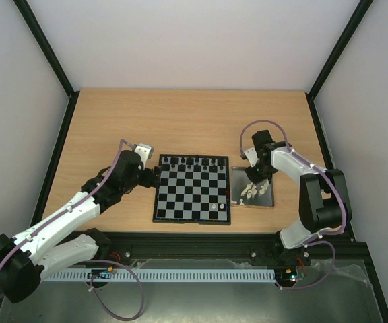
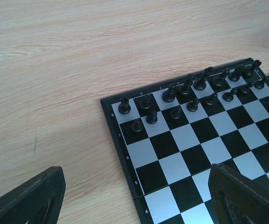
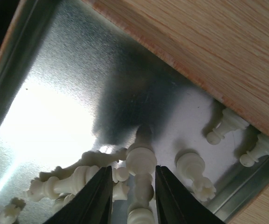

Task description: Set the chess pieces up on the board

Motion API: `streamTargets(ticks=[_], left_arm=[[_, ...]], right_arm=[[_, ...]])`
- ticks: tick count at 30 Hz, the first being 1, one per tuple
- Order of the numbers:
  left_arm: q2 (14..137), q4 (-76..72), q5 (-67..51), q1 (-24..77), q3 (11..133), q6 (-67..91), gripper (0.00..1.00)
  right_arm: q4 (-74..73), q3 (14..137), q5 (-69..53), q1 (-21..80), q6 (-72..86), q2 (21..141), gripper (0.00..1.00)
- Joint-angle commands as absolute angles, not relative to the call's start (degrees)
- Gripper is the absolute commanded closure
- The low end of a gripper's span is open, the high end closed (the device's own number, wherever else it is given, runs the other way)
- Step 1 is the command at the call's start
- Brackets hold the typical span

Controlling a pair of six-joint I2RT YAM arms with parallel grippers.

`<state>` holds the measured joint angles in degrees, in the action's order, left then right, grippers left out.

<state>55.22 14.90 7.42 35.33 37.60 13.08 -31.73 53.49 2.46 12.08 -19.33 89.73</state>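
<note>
Cream chess piece flanked by right tool

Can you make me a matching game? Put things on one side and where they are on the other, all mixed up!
Things:
1. black figures
2. heap of cream-white chess pieces
3. two cream-white pieces
4. left gripper

Places:
A. in the metal tray
B. on the board, near its right front corner
C. open, at the board's left edge
D. on the board's two far rows

Pairs: 1-D, 2-A, 3-B, 4-C.
</note>
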Motion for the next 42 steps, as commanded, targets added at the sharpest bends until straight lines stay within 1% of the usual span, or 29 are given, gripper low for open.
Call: streamTargets(ticks=[1,9,13,19,25,28,30,32,35,38,42], left_arm=[[55.2,14.5,6.7,35.0,38.3,12.7,0.13],[54.9,14.6,6.8,35.0,38.2,12.7,0.13],[54.9,14.6,6.9,35.1,38.2,12.7,0.13],[54.9,14.6,6.9,35.0,38.2,12.6,0.13],[55.1,14.6,6.9,35.0,38.2,12.7,0.13],[55.2,14.6,6.8,35.0,38.3,12.7,0.13],[55.1,14.9,7.2,34.9,38.6,12.9,0.12],[54.8,15.8,8.8,34.5,39.1,13.4,0.12],[54.3,16.2,10.0,33.3,38.9,14.0,0.11],[54.3,17.9,11.0,33.2,40.1,14.6,0.11],[52.9,21.0,12.2,33.2,41.1,14.6,0.11]], right_arm=[[-33.1,52.8,3.4,11.1,-18.5,90.4,0.77],[-33.3,52.3,2.7,10.6,-18.9,91.4,0.85],[-33.9,53.0,2.4,10.6,-19.0,91.5,0.93],[-36.5,58.1,1.5,10.6,-18.5,87.7,0.96],[-42.4,65.3,-5.9,12.6,-20.4,83.7,0.96],[-45.5,66.3,-11.1,17.1,-23.1,81.2,0.96],[-48.2,66.4,-16.1,22.5,-26.1,79.3,0.95],[-49.2,65.6,-18.4,27.6,-27.5,77.1,0.94],[-49.3,65.2,-16.9,34.8,-27.8,75.7,0.94],[-50.1,65.5,-14.0,40.7,-27.6,77.2,0.94],[-48.5,62.6,-8.2,49.7,-26.1,80.0,0.95]])
